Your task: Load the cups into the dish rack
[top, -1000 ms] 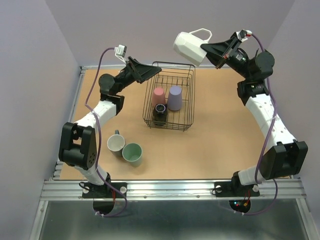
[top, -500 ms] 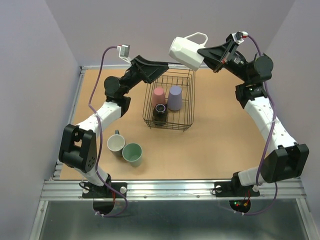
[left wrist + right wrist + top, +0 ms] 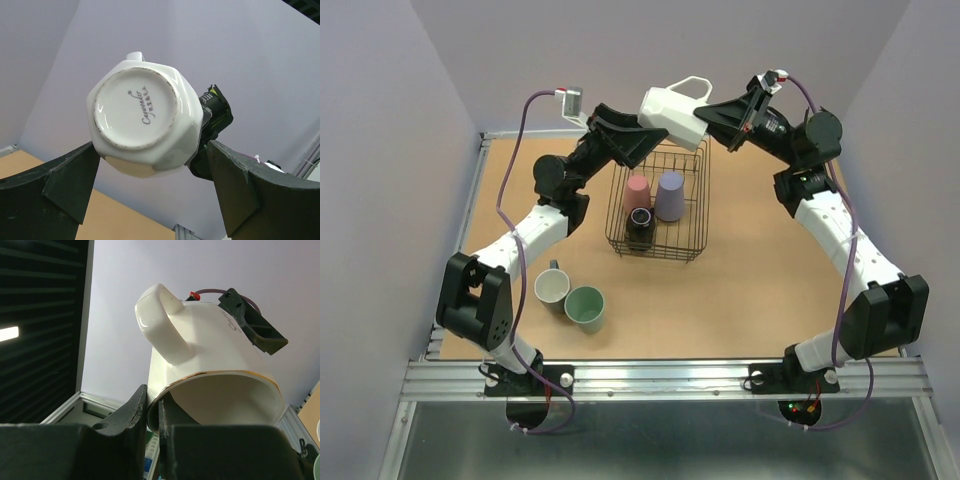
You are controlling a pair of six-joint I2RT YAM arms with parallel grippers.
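My right gripper [image 3: 707, 113] is shut on the rim of the white mug [image 3: 670, 112] and holds it on its side in the air above the back of the black wire dish rack [image 3: 691, 232]. In the right wrist view the fingers [image 3: 136, 410] pinch the gold-edged rim of the mug [image 3: 210, 360]. My left gripper [image 3: 638, 141] is open at the mug's base. In the left wrist view the mug's base [image 3: 136, 112] sits between the spread fingertips [image 3: 75, 172]. A pink cup [image 3: 636, 190], a lavender cup [image 3: 669, 195] and a dark brown cup [image 3: 640, 222] stand in the rack.
A grey-blue mug with cream inside [image 3: 552, 286] and a pale green cup [image 3: 585, 306] stand together on the brown table at the front left. A metal rail [image 3: 660, 378] runs along the table's near edge.
My right arm has carried the white mug to the left. My left arm has risen and reached right, so its open fingers now flank the mug's base.
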